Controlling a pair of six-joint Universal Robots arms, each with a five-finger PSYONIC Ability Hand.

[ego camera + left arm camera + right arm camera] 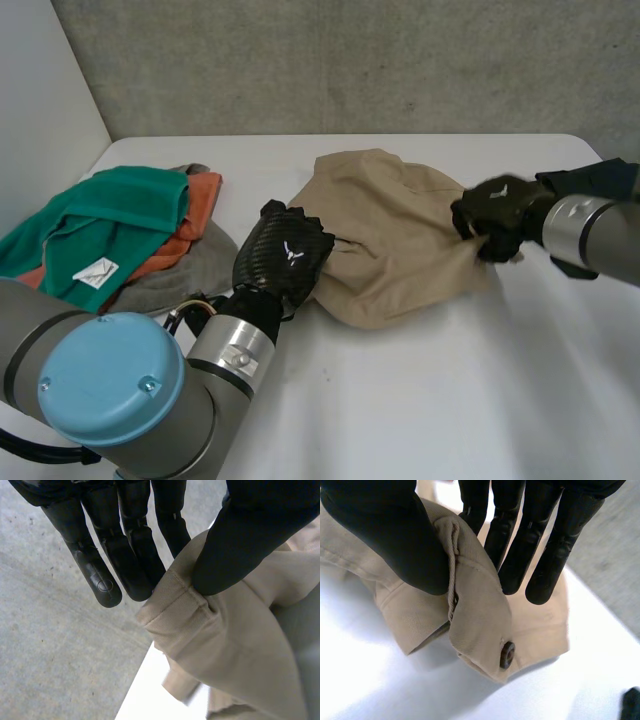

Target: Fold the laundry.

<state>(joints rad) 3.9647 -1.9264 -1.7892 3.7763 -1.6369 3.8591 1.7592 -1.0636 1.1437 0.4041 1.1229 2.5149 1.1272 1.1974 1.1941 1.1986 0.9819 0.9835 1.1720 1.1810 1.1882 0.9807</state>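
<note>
Pinching opposite edges of the beige garment are left robot hand and right robot hand.

I had the most room on the near half of the white table, which was bare from the beige cotton garment to the front edge and wide open toward the right. The garment blocked the middle. It spanned between my left hand, pinching a hem at its left edge, and my right hand, pinching the buttoned band at its right edge. A heap of 3 pieces, a green cloth, an orange cloth and a grey cloth, closed off the left side, just beside the left hand. Behind the garment, a strip of bare table ran to the grey concrete wall. My left arm filled the near left corner.
</note>
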